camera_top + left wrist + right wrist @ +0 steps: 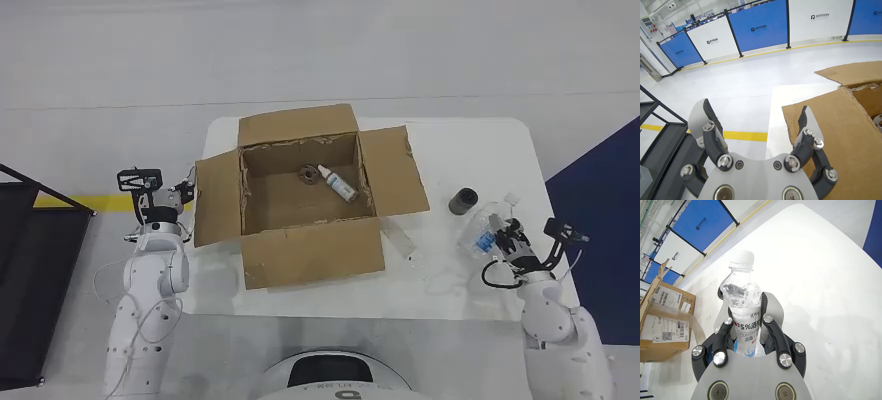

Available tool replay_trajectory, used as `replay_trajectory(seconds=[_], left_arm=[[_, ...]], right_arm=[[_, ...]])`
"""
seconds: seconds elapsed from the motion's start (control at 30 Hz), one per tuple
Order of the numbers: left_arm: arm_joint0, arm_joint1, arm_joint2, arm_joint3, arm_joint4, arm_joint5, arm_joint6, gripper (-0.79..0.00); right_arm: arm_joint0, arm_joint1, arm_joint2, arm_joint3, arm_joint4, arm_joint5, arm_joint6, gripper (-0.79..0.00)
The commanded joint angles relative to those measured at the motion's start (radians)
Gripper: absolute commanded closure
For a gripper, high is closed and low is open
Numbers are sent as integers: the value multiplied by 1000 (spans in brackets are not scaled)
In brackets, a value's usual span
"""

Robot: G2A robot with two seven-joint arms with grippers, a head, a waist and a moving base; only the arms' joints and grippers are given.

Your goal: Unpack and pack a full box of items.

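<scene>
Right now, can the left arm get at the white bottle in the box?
Probably yes: the left pincer is open and empty beside the box, whose flaps lie spread, leaving the white bottle clear from above.

The top camera looks straight down on the table (470, 150), with the box (310, 255) central. The left wrist camera looks past the left end effector (755, 106), over a box flap, seemingly near level. The right wrist camera sits close behind the right end effector (742, 294) and bottle (743, 275), facing the box's side.

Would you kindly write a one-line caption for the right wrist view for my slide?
The right gripper, jaws shut on a clear white-capped bottle over the white table, cardboard box nearby.
</scene>
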Motion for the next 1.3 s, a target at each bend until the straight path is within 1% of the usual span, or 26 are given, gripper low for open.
replay_trajectory(seconds=[0.0, 0.07, 0.13, 0.2, 0.37, 0.43, 0.5, 0.6, 0.8, 0.93, 1.07, 1.27], left_arm=[[0, 0, 0, 0, 0, 0, 0, -785], [0, 0, 0, 0, 0, 0, 0, -785], [0, 0, 0, 0, 0, 0, 0, -785], [0, 0, 0, 0, 0, 0, 0, -785], [0, 0, 0, 0, 0, 0, 0, -785], [0, 0, 0, 0, 0, 0, 0, -785], [0, 0, 0, 0, 0, 0, 0, -785], [0, 0, 0, 0, 0, 0, 0, -785], [0, 0, 0, 0, 0, 0, 0, -785], [0, 0, 0, 0, 0, 0, 0, -785], [0, 0, 0, 0, 0, 0, 0, -785], [0, 0, 0, 0, 0, 0, 0, -785]], right_arm=[[-3, 0, 4, -9, 1, 13, -6, -785], [-18, -2, 9, -35, 2, 29, -24, -785], [-34, -2, 9, -65, -5, 20, -27, -785], [-54, -3, 9, -110, -33, 38, -36, -785], [-135, -9, -10, -308, -139, 45, -119, -785], [-150, -9, -39, -392, -194, 9, -126, -785], [-136, -4, -55, -431, -237, -52, -101, -785], [-72, 3, -127, -485, -303, -140, -23, -785], [116, 8, -308, -518, -394, -223, 125, -785], [287, 4, -458, -462, -413, -243, 248, -785], [458, -9, -594, -360, -372, -233, 315, -785], [469, -11, -603, -353, -366, -233, 314, -785]])
